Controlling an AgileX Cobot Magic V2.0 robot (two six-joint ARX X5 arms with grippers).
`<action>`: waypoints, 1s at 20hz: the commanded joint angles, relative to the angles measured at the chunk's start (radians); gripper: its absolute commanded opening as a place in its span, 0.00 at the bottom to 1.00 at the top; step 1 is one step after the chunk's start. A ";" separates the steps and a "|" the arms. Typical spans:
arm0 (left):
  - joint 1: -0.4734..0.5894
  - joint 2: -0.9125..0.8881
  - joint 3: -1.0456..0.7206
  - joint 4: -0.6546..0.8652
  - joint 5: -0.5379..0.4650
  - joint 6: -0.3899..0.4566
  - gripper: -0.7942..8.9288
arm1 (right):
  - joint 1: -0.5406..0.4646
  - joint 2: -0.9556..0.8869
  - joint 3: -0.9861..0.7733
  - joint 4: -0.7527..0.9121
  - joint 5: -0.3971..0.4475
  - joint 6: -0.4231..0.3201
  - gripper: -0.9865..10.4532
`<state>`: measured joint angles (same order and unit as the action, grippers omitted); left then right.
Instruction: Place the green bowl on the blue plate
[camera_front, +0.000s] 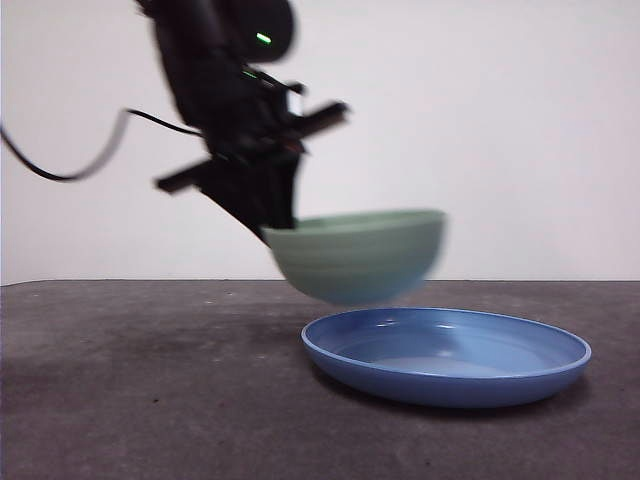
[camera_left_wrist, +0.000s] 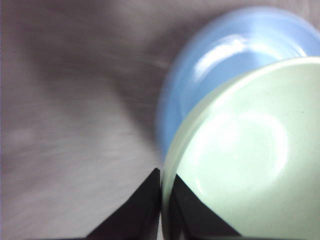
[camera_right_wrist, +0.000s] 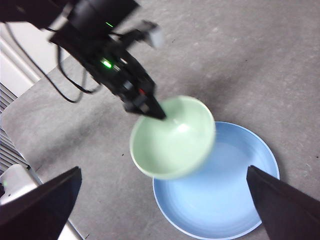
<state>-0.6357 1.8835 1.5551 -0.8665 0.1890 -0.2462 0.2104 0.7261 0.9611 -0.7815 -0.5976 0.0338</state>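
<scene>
A: What are the two vessels, by material and shape?

B: The green bowl (camera_front: 358, 256) is a deep, round, pale mint vessel with faint horizontal ridges on its outer wall and a lighter rim; its inner surface is smooth and matte with a soft sheen. The blue plate (camera_front: 446, 356) is wide, shallow and glossy, with a raised sloping rim, and is broader than the bowl. Both are empty.

A: What carries them?

B: The plate lies flat on the tabletop (camera_front: 150, 400), a dark grey surface with a fine speckled grain. The bowl does not touch it: it hangs in the air, roughly level, above the plate's near-left rim, partly overlapping the plate as the right wrist view shows.

A: How is the bowl held?

B: The left gripper (camera_left_wrist: 161, 200) has its black jaws pinching the bowl's rim, one jaw inside the wall and one outside, closed to a thin gap on that rim. Its dark arm descends from above, with a black cable (camera_front: 70, 165) trailing from it.

A: And the other arm?

B: The right gripper (camera_right_wrist: 165, 210) waits high over the scene, its jaws spread wide and holding nothing.
</scene>
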 joint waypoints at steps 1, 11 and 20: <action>-0.054 0.102 0.115 -0.016 0.005 0.005 0.10 | 0.003 0.002 0.019 0.002 0.003 0.003 0.62; -0.098 0.322 0.343 -0.114 0.004 0.029 0.10 | 0.003 0.002 0.019 -0.002 0.002 0.007 0.62; -0.096 0.323 0.413 -0.169 0.004 0.038 0.36 | 0.003 0.002 0.019 -0.005 0.003 0.006 0.62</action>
<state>-0.7231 2.1815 1.9419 -1.0424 0.1890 -0.2214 0.2104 0.7261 0.9611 -0.7929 -0.5976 0.0338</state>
